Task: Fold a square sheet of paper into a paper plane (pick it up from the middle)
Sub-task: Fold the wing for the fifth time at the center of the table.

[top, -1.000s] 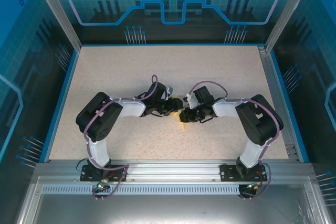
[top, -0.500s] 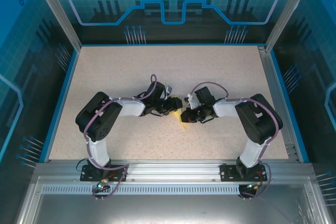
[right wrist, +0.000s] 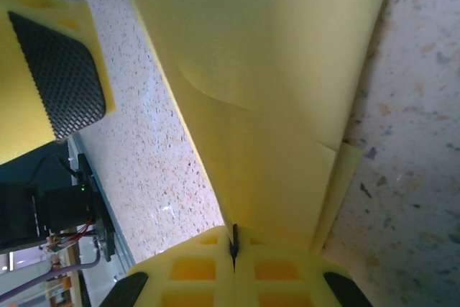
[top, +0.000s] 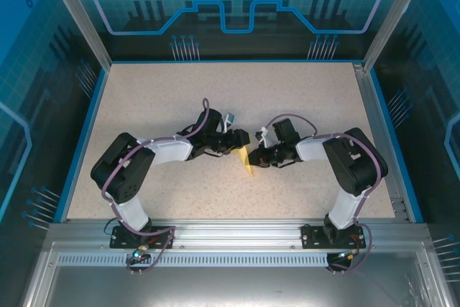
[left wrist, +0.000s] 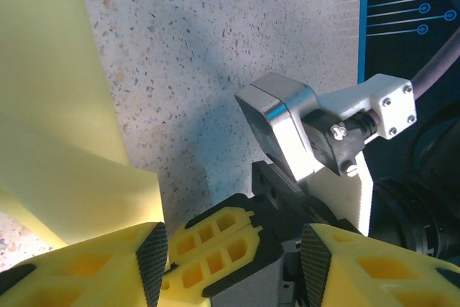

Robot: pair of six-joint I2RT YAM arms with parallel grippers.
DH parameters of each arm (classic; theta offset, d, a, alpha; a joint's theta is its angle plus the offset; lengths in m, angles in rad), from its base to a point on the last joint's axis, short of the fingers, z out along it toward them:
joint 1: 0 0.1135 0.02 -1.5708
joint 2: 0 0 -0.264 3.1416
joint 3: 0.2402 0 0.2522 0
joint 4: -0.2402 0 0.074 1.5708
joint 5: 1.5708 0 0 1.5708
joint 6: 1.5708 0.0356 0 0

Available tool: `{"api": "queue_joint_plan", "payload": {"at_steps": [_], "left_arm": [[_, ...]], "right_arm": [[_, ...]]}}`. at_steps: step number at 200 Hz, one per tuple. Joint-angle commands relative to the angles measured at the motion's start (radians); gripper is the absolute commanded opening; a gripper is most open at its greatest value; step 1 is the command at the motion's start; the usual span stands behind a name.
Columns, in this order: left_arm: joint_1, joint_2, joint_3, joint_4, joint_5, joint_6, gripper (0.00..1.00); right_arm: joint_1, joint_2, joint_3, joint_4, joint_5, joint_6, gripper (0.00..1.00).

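Right wrist view: the yellow paper is seen folded over on itself, with a soft crease across its middle and a narrower under-layer showing along its 4 o'clock edge. Its lower end is pinched between the right fingers. These are pressed together on it at 6 o'clock of the picture, with only a thin dark seam between them. From that grip the paper is spread toward 12 o'clock, with the speckled table on either side. At 9 to 10 o'clock of the paper one of the left fingers is seen. Its black ribbed pad is turned toward the sheet, and a strip of bare table lies between pad and paper.

In the left wrist view the paper is found at 9 o'clock, a curved layer standing over a flatter one. The left fingers are held apart at the bottom edge, and no paper is caught between them. The sheet's lower corner lies just beside the finger at 7 o'clock, though contact cannot be judged. Between the two fingers the lattice tips of the right fingers are seen. Behind them, toward 1 o'clock, is the silver camera housing.

In the top external view the paper is shown as a narrow yellow sliver just toward 5 o'clock of the table's centre. The left fingers are placed at its 11 o'clock and the right fingers at its 3 o'clock. The left arm and the right arm are both stretched inward from the 6 o'clock edge.
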Motion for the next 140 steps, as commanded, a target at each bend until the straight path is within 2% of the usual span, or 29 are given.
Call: {"api": "queue_joint_plan", "payload": {"at_steps": [1,51,140], "left_arm": [[-0.006,0.023,0.002,0.031,0.038,0.014,0.55],[-0.014,0.072,0.010,0.061,0.041,0.009,0.55],[-0.020,0.015,-0.058,0.114,0.036,0.028,0.58]], "right_arm": [[-0.014,0.034,0.012,-0.004,-0.059,0.026,0.02],[-0.017,0.070,0.021,0.018,-0.090,0.055,0.02],[-0.053,0.110,0.006,0.085,-0.151,0.116,0.00]]}}
